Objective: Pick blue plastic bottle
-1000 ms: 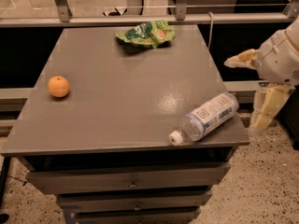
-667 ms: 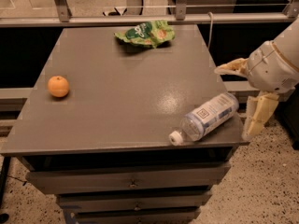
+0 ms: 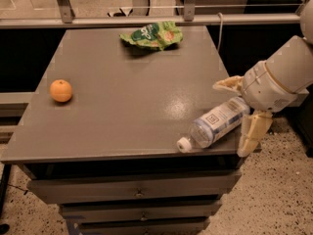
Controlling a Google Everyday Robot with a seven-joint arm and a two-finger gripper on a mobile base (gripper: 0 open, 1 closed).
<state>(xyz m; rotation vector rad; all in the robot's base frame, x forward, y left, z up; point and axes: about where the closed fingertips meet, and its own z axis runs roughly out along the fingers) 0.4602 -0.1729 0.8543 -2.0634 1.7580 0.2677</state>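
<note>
Camera view, items as I log them.

- Grey flat-topped table (image 3: 122,111): bears everything below.
- Clear plastic bottle with pale blue-and-white label and white cap (image 3: 217,123): on its side at the near right corner. The cap is at the front edge and the long axis runs right and away, into the arm.
- Cream two-finger gripper (image 3: 230,119): at the table's right edge, spread wide, holding nothing, one finger either side of the bottle's base end. I judge a close across the short axis fits.
- Round orange fruit (image 3: 61,90): left side.
- Crumpled green snack bag (image 3: 151,35): far edge.

Wide jaws either side of blue plastic bottle (image 3: 217,124), table's (image 3: 122,116) right edge — orange (image 3: 61,90), bag (image 3: 151,35) well apart.
</note>
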